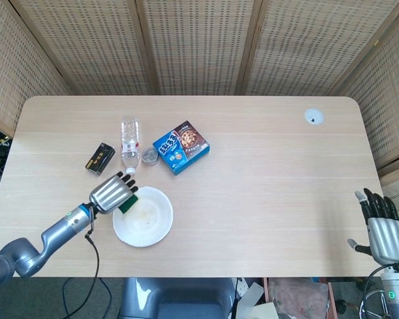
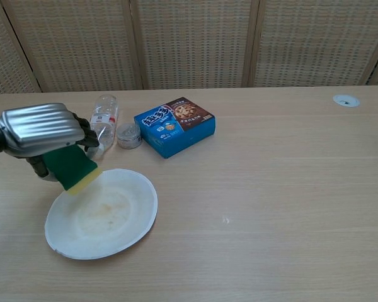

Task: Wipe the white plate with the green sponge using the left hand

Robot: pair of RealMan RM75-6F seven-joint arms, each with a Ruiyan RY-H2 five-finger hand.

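Observation:
A white plate (image 1: 146, 219) (image 2: 116, 217) with faint brown smears lies near the table's front left. My left hand (image 1: 111, 193) (image 2: 36, 129) holds the green sponge (image 2: 71, 168) (image 1: 127, 203), which has a yellow underside, tilted over the plate's left rim. I cannot tell whether the sponge touches the plate. My right hand (image 1: 382, 229) hangs off the table's front right corner with fingers spread and nothing in it; the chest view does not show it.
Behind the plate lie a clear water bottle (image 1: 130, 144) (image 2: 103, 124), a small round tin (image 1: 149, 156) (image 2: 128, 135), a blue cookie box (image 1: 180, 147) (image 2: 174, 126) and a black box (image 1: 100, 158). A white grommet (image 1: 313, 117) (image 2: 346, 100) sits at the far right.

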